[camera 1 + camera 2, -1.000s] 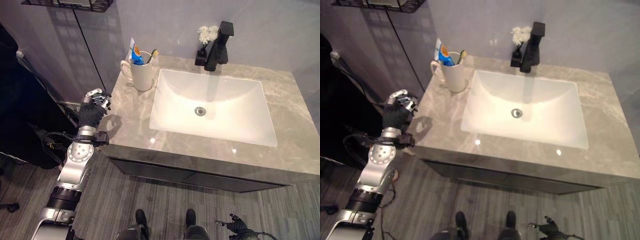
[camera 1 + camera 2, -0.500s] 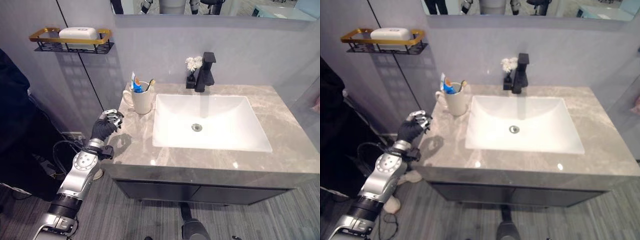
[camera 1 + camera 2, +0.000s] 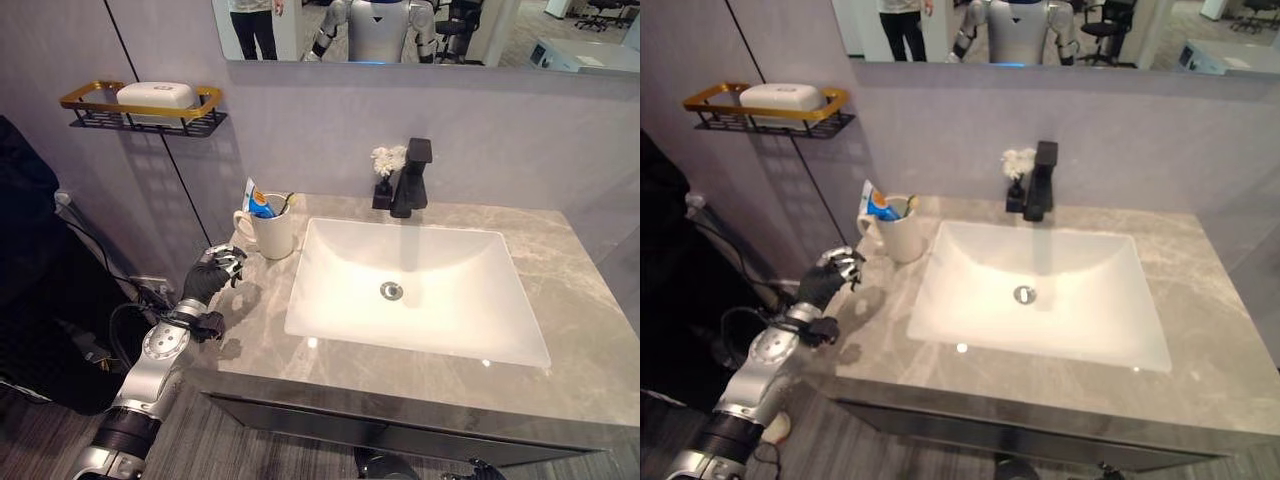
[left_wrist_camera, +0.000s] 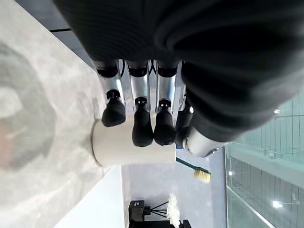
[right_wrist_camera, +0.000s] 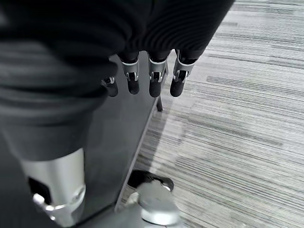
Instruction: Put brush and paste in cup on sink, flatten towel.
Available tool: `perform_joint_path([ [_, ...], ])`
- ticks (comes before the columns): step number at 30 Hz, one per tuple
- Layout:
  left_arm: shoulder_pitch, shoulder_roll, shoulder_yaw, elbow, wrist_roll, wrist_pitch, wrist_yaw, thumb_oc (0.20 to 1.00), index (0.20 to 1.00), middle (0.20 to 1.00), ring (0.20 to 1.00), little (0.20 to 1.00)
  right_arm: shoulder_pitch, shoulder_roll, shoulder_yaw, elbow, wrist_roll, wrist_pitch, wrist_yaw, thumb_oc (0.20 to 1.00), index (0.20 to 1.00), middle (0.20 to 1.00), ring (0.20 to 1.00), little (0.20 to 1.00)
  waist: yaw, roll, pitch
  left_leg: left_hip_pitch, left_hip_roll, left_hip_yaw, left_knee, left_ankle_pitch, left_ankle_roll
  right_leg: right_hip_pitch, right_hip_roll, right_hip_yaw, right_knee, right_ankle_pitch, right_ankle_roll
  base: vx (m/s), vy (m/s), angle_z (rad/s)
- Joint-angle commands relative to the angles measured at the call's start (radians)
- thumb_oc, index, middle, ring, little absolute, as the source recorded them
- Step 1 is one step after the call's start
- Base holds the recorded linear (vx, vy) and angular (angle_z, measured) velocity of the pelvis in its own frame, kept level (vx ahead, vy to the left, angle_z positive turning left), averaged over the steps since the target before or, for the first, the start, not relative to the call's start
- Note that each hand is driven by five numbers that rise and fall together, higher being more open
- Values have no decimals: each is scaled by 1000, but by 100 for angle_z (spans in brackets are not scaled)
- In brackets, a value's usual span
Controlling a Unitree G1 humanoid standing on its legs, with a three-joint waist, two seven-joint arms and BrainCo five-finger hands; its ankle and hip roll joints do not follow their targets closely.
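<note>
The left robot hand (image 3: 210, 272) hangs over the left edge of the grey marble desk (image 3: 560, 260), its fingers (image 4: 142, 124) curled loosely inward and holding nothing, their dark tips apart from the stone below. Just beyond the fingertips, a little further along the desk toward the wall, stands the white cup (image 3: 270, 233) with its handle turned to the robot's left. The hand is near the cup but not touching it. Both task items are already inside the cup — the blue and white toothpaste tube (image 3: 254, 199) leans at the side nearer the hand, and the toothbrush (image 4: 195, 169) juts out at the far side, its pale bristle head clear of the rim in the left wrist view.

To the right of the hand and cup lies the white sink basin (image 3: 420, 290), sunk into the desk, with a black faucet (image 3: 412, 178) at its back edge and a small white flower sprig (image 3: 385, 160) beside the faucet. On the wall up and to the left of the hand, a gold-railed shelf (image 3: 140, 105) carries a white soap dish (image 3: 156, 95).

The right robot hand (image 5: 142, 78) hangs low beside the dark cabinet front (image 5: 118, 137), above the striped grey floor (image 5: 237, 118) — its fingers are spread open and empty.
</note>
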Motion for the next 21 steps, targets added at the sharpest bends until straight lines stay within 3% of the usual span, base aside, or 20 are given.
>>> perform_joint_path([
  [1,-40,50,38,-26,-32,-31,2,200,200,200,200,200,16,11,33,1,-44,-6,10,1000,1000,1000,1000,1000,-12,-53,-2,-81,-62,7,133,-66,47,-55,-69,62,26,62,106,0,0,0],
  [11,-95,63,29,9,-15,-36,21,200,200,200,200,200,38,7,30,21,-41,-2,20,1000,1000,1000,1000,1000,-18,-47,27,-129,-62,9,134,-60,41,-97,-75,71,17,71,105,6,-1,-3],
  [21,-153,102,-27,40,-59,-36,19,200,200,200,200,200,9,5,63,-45,-8,-16,15,1000,1000,1000,1000,1000,-29,-29,43,-121,-42,10,78,-34,19,-118,-48,84,15,43,94,33,-28,-4],
])
